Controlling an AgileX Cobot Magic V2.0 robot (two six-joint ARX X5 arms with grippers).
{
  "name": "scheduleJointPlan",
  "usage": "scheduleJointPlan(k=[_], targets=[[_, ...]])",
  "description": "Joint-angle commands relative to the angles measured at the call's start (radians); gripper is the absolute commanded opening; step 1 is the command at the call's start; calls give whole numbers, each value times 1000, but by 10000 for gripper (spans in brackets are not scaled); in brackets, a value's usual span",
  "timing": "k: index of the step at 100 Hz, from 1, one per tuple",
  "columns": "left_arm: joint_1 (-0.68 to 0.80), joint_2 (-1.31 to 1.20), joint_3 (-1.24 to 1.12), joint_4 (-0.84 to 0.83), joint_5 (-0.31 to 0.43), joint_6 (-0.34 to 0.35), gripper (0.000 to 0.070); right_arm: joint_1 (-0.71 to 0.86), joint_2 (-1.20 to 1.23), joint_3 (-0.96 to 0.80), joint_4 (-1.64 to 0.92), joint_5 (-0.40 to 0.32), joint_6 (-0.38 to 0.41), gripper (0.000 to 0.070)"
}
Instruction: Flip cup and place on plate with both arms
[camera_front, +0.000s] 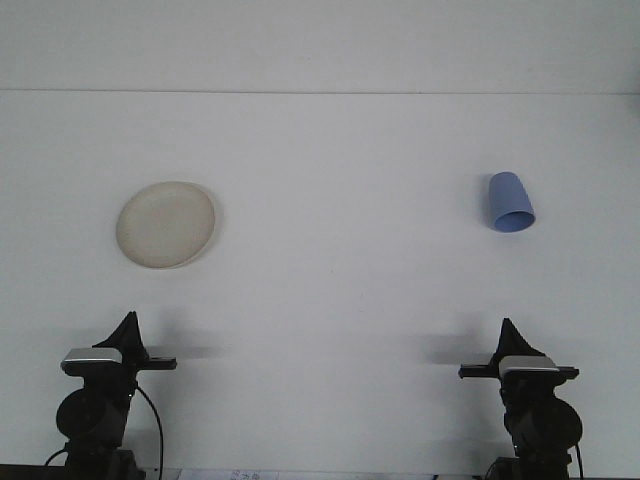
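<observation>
The left gripper (128, 322) is seen low at the near edge, its fingers drawn to a single dark point, clenched on nothing. Ahead of it, slightly right, a cream round plate (166, 224) is laid flat on the white table (340, 280). The right gripper (510, 328) is likewise pinched closed and empty. Well beyond it, a pale blue cup (510, 202) is found, mouth toward the gripper.

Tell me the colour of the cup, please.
The cup is light blue, seen in the front view.
</observation>
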Motion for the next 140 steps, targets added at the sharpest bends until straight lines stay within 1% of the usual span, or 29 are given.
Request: scheduleJointPlan(k=[1,76,80,89,100,112,118,128,134,138,140], targets=[[2,-2,-19,11,-3,-5,15,0,-2,-2,13,0,-4,7],[2,-2,-19,11,-3,-5,15,0,-2,-2,19,-2,-2,7],[2,-2,-19,11,-3,-5,15,0,-2,-2,24,-12,19,7],[2,-2,-19,11,-3,-5,15,0,-2,-2,37,-40,115,7],[2,-2,-19,11,-3,-5,15,0,-2,-2,48,-80,283,7],[2,-2,-19,11,-3,-5,15,0,-2,2,107,-78,370,6],[2,-2,-19,11,-3,-5,15,0,-2,31,122,-76,422,3],[2,-2,-19,11,-3,-5,15,1,31,129,103,-24,433,3],[2,-2,-19,11,-3,-5,15,1,79,208,89,-18,406,22],[2,-2,-19,11,-3,-5,15,1,122,263,73,-17,372,104],[2,-2,-19,11,-3,-5,15,1,150,294,64,-16,349,164]])
